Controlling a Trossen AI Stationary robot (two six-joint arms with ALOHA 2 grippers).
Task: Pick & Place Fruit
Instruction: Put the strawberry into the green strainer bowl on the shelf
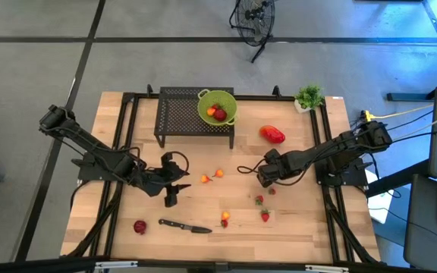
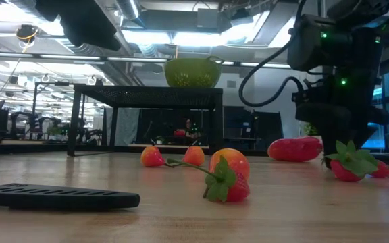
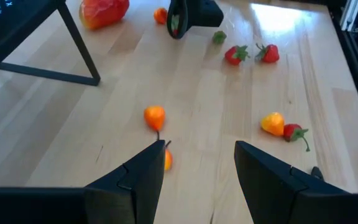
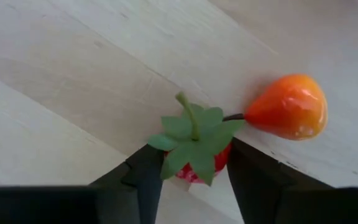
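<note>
We find the right gripper (image 4: 191,177) low over the right half of the table (image 1: 302,227), its two fingers set either side of a red strawberry (image 4: 194,163) with a green leafy cap; they look closed on it, though the contact itself is hidden. An orange-yellow fruit (image 4: 288,107) lies just beside that berry. We judge the step to be the pick: next the berry should be lifted clear and carried to the lime-green bowl (image 1: 217,107) on the black rack (image 1: 180,117) at the far edge. The left gripper (image 3: 194,171) hovers near the table's middle, fingers spread and empty, above two orange fruits (image 3: 155,116). More fruit lies toward the near edge, by the knife (image 1: 184,226)
</note>
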